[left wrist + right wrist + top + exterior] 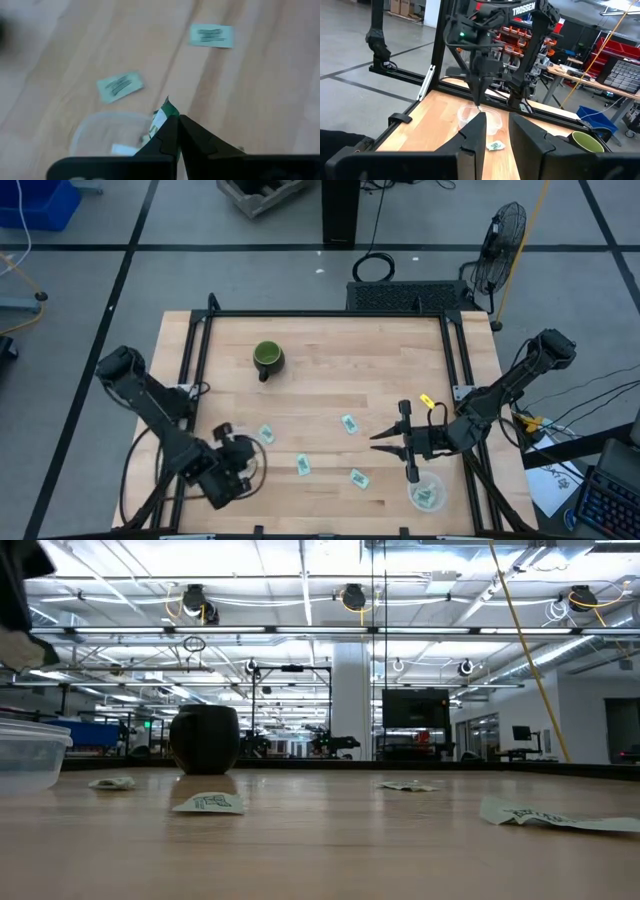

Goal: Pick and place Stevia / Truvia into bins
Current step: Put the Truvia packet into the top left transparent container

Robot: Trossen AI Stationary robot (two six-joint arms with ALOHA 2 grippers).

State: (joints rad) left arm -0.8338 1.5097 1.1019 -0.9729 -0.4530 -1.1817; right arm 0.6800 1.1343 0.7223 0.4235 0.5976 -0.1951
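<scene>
My left gripper (176, 120) is shut on a green and white Stevia packet (161, 119). It hovers over a clear bin (107, 131) near the table's near left corner (243, 462). Several more packets lie flat on the wood (266, 434) (303, 465) (349, 423) (358, 477). My right gripper (400, 442) is open and holds nothing; it is level above the table. The second clear bin (428, 493) beside it has a packet inside. The right wrist view shows the left gripper (479, 97) pointing down over its bin (480, 117). My left gripper pinches the packet between its two fingers, and one end of the packet (165, 109) sticks out past the fingertips. The fingers point down from above. The packet is lifted clear and hangs over the open bin; a white piece (122, 149) lies inside.
A dark green mug (267, 358) stands toward the far left of the table. Black rails run along the left and right table edges (195, 350) (458, 350). A small yellow object (427, 401) is fixed to the cable on my right gripper. Bare wood stretches across the table's middle and far side.
</scene>
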